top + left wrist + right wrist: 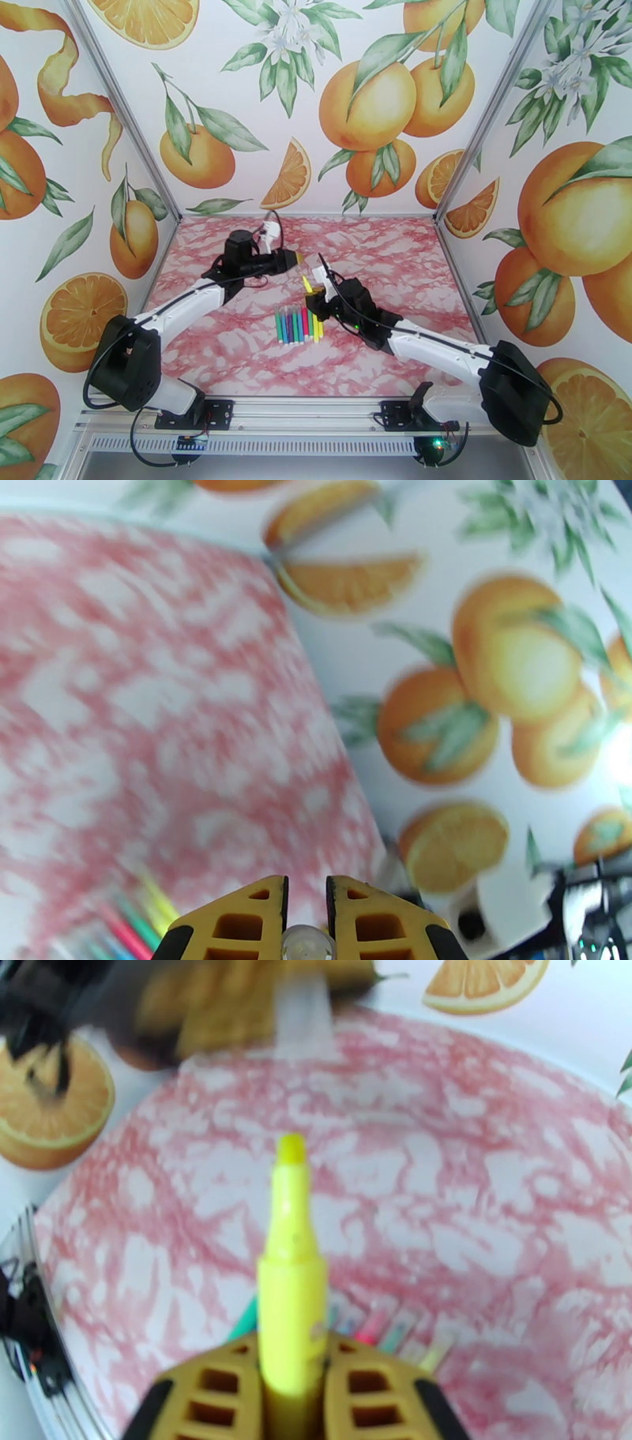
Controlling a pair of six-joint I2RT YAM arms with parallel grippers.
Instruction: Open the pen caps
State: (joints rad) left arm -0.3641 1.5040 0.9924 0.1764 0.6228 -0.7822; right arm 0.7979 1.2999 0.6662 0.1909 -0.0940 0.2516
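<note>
My right gripper (317, 295) (292, 1352) is shut on a yellow pen (306, 283) (291, 1276), which points up and away with its bare yellow tip exposed. My left gripper (293, 258) (306, 889) hovers just beyond that tip, shut on a small translucent pen cap (308, 943). In the right wrist view this cap (302, 1011) and the left gripper's yellow fingers (229, 999) appear blurred at the top. A row of several coloured pens (299, 325) (379, 1327) (134, 926) lies on the table below both grippers, side by side.
The pink marbled table (395, 253) is walled on three sides by orange-print panels (261, 103). Both arm bases are bolted to the metal rail (308, 414) at the near edge.
</note>
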